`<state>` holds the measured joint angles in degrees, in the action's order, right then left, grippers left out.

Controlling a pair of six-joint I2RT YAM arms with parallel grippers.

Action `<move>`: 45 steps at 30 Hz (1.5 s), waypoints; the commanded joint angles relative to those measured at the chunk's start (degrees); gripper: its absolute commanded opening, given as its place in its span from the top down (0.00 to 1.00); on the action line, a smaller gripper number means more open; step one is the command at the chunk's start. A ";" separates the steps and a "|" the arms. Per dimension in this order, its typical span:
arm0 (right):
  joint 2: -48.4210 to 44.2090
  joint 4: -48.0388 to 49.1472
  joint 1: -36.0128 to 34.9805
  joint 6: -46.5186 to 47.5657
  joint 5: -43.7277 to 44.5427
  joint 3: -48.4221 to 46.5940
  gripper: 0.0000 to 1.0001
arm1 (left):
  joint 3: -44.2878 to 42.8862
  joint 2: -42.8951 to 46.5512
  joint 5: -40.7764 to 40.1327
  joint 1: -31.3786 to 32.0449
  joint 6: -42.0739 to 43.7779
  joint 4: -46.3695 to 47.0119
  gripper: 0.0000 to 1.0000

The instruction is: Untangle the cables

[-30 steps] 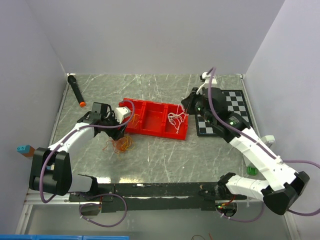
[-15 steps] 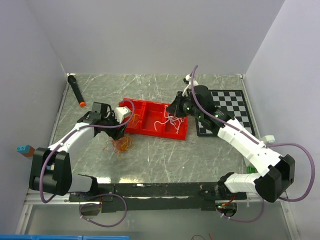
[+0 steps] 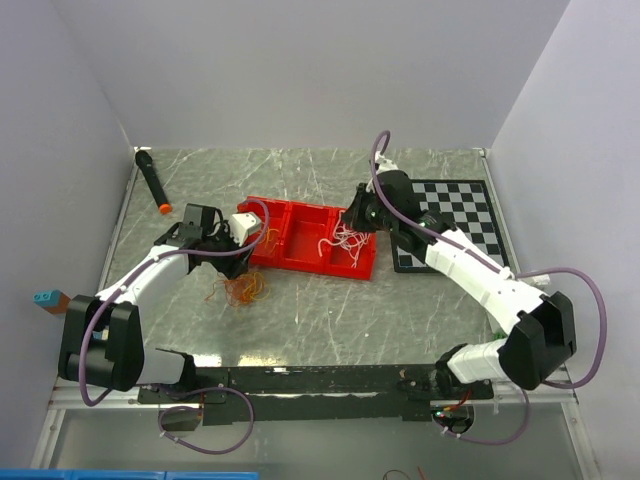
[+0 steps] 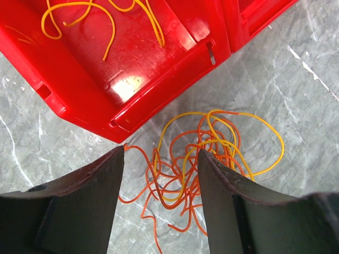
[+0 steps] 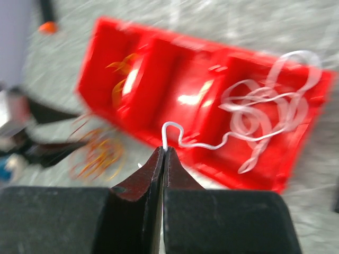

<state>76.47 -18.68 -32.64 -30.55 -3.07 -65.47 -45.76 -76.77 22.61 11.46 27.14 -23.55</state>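
A tangle of orange and yellow cables (image 4: 206, 159) (image 3: 238, 290) lies on the table just in front of the red tray (image 3: 310, 262). My left gripper (image 4: 161, 156) hangs open right above this tangle, a finger on each side, nothing held. Loose yellow strands (image 4: 100, 16) lie in the tray's left compartment. My right gripper (image 5: 163, 151) (image 3: 352, 228) is shut on the end of a white cable (image 5: 196, 138). That strand runs to a white bundle (image 5: 267, 114) (image 3: 340, 243) over the tray's right compartment. The right wrist view is blurred by motion.
A black marker with an orange tip (image 3: 152, 182) lies at the far left. A checkerboard mat (image 3: 452, 225) sits right of the tray. A small blue and brown block (image 3: 47, 298) rests at the left edge, a green piece (image 3: 504, 342) near the right arm.
My right arm has swung left from the checkerboard to over the tray's right compartment, carrying the white cable along. The left arm and the orange tangle have stayed put.
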 commanded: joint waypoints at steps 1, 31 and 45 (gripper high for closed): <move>3.77 -0.22 1.88 2.33 9.92 -3.34 1.00 | -1.44 0.22 0.51 -0.04 -0.59 1.23 0.38; 28.64 2.86 -1.10 10.42 27.94 -10.91 1.00 | -1.88 2.33 0.86 -0.04 -0.24 -0.79 0.34; 30.07 -0.66 -1.46 9.89 26.80 -13.81 0.58 | -3.02 3.82 2.79 -0.04 0.99 -4.84 0.21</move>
<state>109.38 -18.57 -33.63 -20.91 24.08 -76.14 -46.76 -74.91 22.98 11.49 27.29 -26.87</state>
